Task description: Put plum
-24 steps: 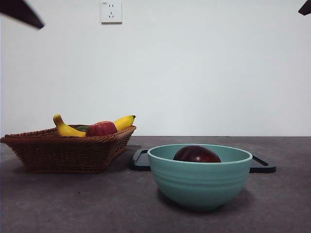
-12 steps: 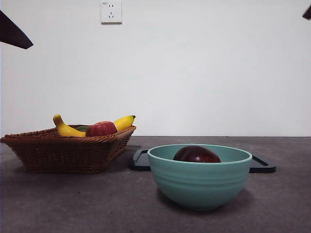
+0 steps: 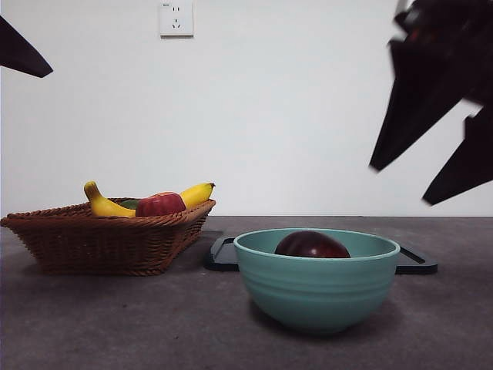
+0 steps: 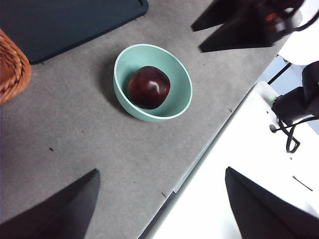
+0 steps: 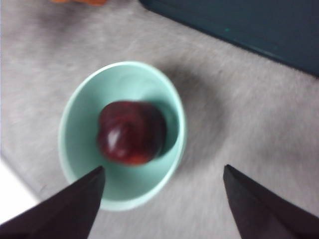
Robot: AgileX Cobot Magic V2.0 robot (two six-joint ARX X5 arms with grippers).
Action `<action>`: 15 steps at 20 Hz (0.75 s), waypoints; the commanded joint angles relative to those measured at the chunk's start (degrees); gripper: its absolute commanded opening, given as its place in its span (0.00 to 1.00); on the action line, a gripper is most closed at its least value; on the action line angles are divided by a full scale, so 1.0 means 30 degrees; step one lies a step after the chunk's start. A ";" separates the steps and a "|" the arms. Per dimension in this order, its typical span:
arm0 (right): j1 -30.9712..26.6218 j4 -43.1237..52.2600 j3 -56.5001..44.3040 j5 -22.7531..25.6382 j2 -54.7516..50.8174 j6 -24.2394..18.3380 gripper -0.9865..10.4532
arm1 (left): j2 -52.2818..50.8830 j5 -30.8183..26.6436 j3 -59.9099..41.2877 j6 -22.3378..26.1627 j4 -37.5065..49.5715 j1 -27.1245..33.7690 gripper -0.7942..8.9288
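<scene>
So the right gripper [image 3: 439, 166] has swung in big and dark at 2 o'clock; half a second back it was only a tip in the corner. It's above the green bowl [image 3: 316, 289], jaws wide apart, holding nothing. The plum [image 3: 312, 245] sits inside the bowl. Looks like the reach step; next it needs to move left and down over the plum. Left gripper [image 4: 159, 209] waits, also spread and empty.
</scene>
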 commanded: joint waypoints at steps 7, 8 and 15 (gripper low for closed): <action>0.1275 0.2914 0.0073 0.1974 0.3949 0.0576 0.28 | 0.0080 0.0109 0.0189 0.0015 0.0357 -0.0087 0.49; 0.1384 0.3089 0.0073 0.2047 0.4240 0.0576 0.27 | 0.0080 0.0109 0.0189 0.0015 0.0357 -0.0087 0.49; 0.1741 0.3942 0.0095 0.2018 0.5144 0.0627 0.09 | 0.0080 0.0109 0.0189 0.0022 0.0357 -0.0087 0.49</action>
